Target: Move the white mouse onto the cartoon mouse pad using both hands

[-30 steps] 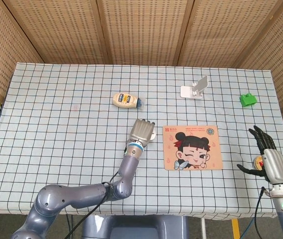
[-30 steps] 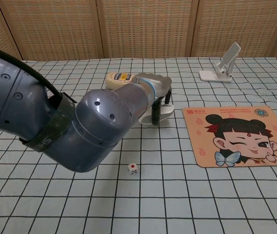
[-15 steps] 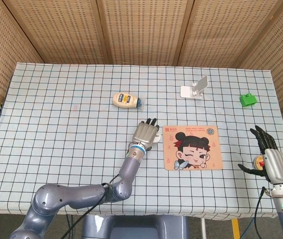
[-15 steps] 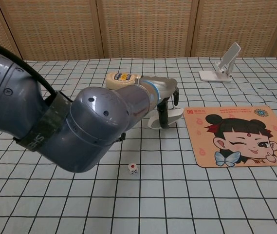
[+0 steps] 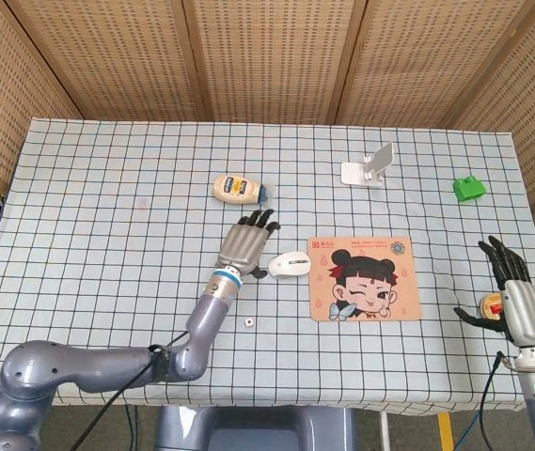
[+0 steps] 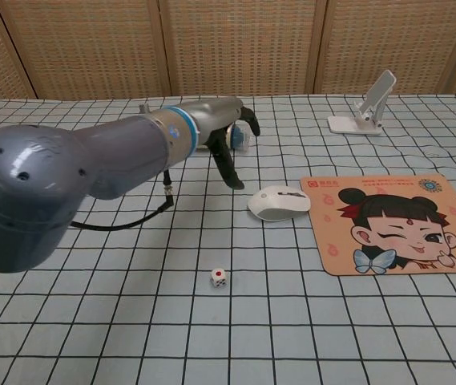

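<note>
The white mouse (image 5: 290,265) (image 6: 279,202) lies on the checked cloth just left of the cartoon mouse pad (image 5: 364,278) (image 6: 393,222), its right end touching the pad's left edge. My left hand (image 5: 245,244) (image 6: 226,136) hovers a little to the left of the mouse, fingers spread, holding nothing. My right hand (image 5: 511,299) is at the table's right edge, fingers spread and empty; the chest view does not show it.
A mayonnaise bottle (image 5: 238,189) lies behind my left hand. A small die (image 5: 247,322) (image 6: 219,277) sits in front of the mouse. A white phone stand (image 5: 370,167) (image 6: 365,107) and a green block (image 5: 468,187) are at the back right.
My left hand has let go of the mouse beside the pad's left edge and pulled back to the left and up. The right hand has barely moved.
</note>
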You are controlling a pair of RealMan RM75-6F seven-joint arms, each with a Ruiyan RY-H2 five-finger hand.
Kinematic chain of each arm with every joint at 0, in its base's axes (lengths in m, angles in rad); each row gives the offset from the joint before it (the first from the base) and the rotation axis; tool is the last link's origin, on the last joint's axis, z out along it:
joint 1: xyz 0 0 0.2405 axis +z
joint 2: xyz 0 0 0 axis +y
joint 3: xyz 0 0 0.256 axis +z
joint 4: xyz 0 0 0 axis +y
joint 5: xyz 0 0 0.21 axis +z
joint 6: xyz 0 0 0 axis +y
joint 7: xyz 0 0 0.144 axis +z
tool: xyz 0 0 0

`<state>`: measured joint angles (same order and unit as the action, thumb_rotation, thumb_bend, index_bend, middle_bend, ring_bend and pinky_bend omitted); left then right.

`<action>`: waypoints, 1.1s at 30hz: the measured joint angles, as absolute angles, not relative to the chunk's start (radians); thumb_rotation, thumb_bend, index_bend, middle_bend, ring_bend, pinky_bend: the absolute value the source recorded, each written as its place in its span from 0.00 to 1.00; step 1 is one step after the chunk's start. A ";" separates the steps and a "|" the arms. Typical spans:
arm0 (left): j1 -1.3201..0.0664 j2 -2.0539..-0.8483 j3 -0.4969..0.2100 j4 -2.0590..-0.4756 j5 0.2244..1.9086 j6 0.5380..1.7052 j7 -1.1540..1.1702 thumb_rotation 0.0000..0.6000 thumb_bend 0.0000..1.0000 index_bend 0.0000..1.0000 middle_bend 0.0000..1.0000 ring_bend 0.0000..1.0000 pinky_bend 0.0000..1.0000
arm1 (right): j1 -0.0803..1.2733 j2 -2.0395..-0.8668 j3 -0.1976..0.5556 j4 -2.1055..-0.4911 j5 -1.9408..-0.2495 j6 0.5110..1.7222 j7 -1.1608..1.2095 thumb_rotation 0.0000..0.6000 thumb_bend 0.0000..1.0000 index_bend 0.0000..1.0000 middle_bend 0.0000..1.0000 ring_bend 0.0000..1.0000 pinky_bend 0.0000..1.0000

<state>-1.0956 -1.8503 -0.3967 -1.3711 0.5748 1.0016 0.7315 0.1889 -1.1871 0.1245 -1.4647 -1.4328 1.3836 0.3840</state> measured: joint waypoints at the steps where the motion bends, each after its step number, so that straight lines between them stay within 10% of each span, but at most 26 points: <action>1: -1.068 -1.822 -0.385 -1.404 0.602 1.020 0.711 1.00 0.17 0.19 0.00 0.00 0.13 | 0.189 -1.189 0.126 -1.464 -1.430 1.382 0.380 1.00 0.13 0.00 0.00 0.00 0.00; 21: -0.483 -1.406 -0.040 -1.720 1.186 1.596 0.358 1.00 0.17 0.18 0.00 0.00 0.08 | 0.202 -1.236 0.135 -1.452 -1.415 1.374 0.252 1.00 0.13 0.01 0.00 0.00 0.00; 33: -0.352 -1.345 -0.018 -1.673 1.262 1.636 0.196 1.00 0.17 0.18 0.00 0.00 0.08 | 0.293 -1.282 0.191 -1.553 -1.366 1.301 0.052 1.00 0.13 0.01 0.00 0.00 0.00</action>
<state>-0.3516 -1.3448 -0.0178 -1.6734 1.2617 1.6356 0.1959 0.2935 -1.2822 0.1914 -1.5533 -1.3664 1.3010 0.0522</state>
